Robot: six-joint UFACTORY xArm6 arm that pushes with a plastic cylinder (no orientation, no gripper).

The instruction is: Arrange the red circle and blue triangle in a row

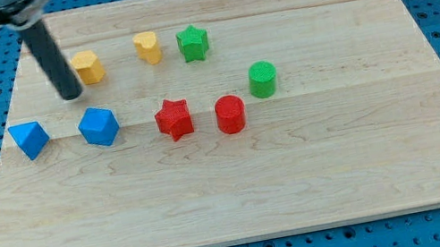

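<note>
The red circle [230,113] stands near the board's middle, just right of a red star [174,118]. The blue triangle [29,139] lies at the view's left, with a blue hexagon-like block [99,127] to its right. These four lie roughly along one horizontal line. My tip [72,96] is at the upper left, above and between the two blue blocks, just left of a yellow block [87,67]. It touches no block.
A second yellow block [148,47] and a green star [193,43] sit near the view's top. A green circle [262,79] stands up and right of the red circle. The wooden board [344,156] lies on a blue perforated surface.
</note>
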